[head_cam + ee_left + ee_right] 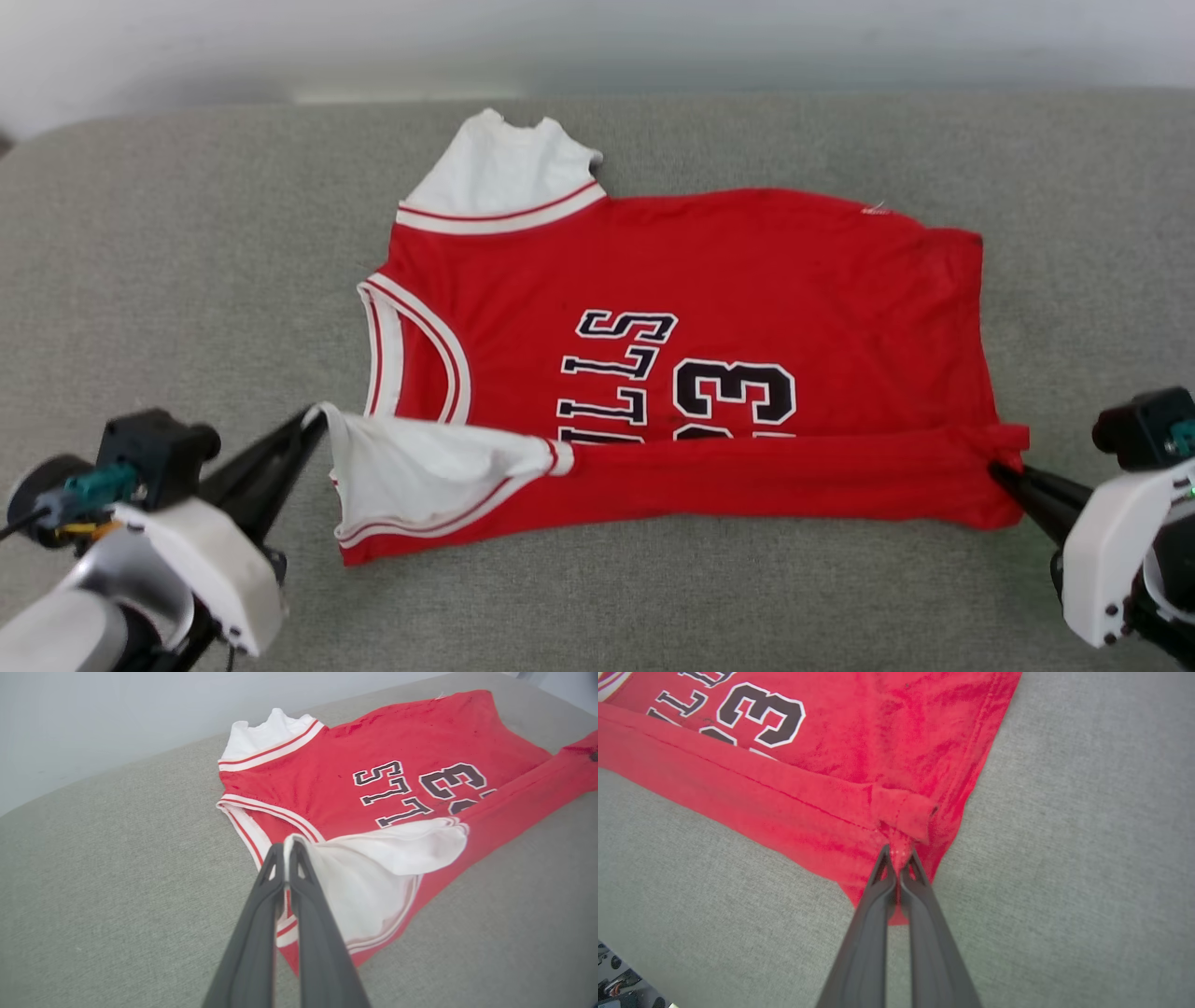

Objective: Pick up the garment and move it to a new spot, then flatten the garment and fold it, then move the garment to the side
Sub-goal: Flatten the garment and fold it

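Note:
The garment [728, 280] is a red jersey with white sleeves, striped trim and black lettering, lying sideways on the grey cushion with its neck to the left. Its near long edge is lifted and folded over the lower lettering. My left gripper [316, 420] is shut on the white sleeve's tip at the left end of that fold; the left wrist view shows the garment [336, 779] and the gripper [286, 847] pinching white cloth. My right gripper [997, 469] is shut on the red hem corner at the right end, seen close as the gripper [899, 853] bites the garment [896, 742].
The grey fabric cushion [187, 261] spreads wide around the jersey, with bare room to the left, right and front. A pale wall [597, 37] runs behind its far edge. Dark machine parts [621, 984] show at the right wrist view's bottom left corner.

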`<state>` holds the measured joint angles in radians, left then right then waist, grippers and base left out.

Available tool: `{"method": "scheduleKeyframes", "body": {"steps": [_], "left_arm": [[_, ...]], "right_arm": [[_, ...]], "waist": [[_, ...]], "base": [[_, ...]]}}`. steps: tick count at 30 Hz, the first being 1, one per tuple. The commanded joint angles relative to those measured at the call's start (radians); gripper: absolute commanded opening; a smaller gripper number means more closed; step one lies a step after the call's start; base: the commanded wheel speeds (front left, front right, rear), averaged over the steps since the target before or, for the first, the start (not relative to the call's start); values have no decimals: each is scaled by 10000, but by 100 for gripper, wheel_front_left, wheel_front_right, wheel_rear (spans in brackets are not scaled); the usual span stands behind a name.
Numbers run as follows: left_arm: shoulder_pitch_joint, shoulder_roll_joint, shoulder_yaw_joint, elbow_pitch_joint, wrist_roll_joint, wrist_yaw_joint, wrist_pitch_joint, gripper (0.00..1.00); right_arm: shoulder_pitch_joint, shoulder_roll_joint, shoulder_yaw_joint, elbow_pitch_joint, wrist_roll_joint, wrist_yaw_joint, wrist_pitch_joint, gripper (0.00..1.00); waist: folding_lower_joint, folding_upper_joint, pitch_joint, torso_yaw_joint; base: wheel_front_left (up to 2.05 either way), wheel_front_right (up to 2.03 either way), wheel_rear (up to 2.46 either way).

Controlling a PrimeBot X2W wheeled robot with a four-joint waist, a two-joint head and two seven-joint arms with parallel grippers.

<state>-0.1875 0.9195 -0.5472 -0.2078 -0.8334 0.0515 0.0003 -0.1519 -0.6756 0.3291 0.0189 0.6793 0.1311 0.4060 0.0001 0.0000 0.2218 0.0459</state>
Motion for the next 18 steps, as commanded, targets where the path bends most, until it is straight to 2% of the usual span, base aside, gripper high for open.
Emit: {"method": "scheduleKeyframes", "body": {"steps": [1,10,11,12,13,14,18], "left_arm": [[-343,-100,-83,262,219,-56,68,0],[-1980,-1244,-739,2417,887,-703,151,0],[-2088,-1378,-817,2623,949,-764,125,11],[-2181,-1497,-872,2853,1021,-792,100,49],[-2285,-1614,-967,3056,1092,-850,68,100],[-2382,-1737,-1044,3256,1174,-858,14,100],[-2537,-2234,-1216,3966,1323,-858,-249,100]], "right_arm": [[-278,120,-56,49,-118,-7,135,0],[-1061,551,-178,386,-697,-7,1042,0],[-1120,614,-187,434,-759,-7,1080,0],[-1155,690,-213,528,-803,-7,1162,0],[-1183,756,-228,606,-877,-7,1207,30],[-1216,833,-281,714,-942,-7,1247,100],[-1253,1140,-331,879,-1212,-7,1333,100]], "waist": [[-1,0,352,-21],[-1,0,1126,14],[-1,0,1166,20],[-1,0,1190,24],[-1,0,1209,24],[-1,0,1220,25],[-1,0,1099,38]], "base": [[0,0,0],[0,0,0],[0,0,0],[0,0,0],[0,0,0],[0,0,0],[0,0,0]]}}
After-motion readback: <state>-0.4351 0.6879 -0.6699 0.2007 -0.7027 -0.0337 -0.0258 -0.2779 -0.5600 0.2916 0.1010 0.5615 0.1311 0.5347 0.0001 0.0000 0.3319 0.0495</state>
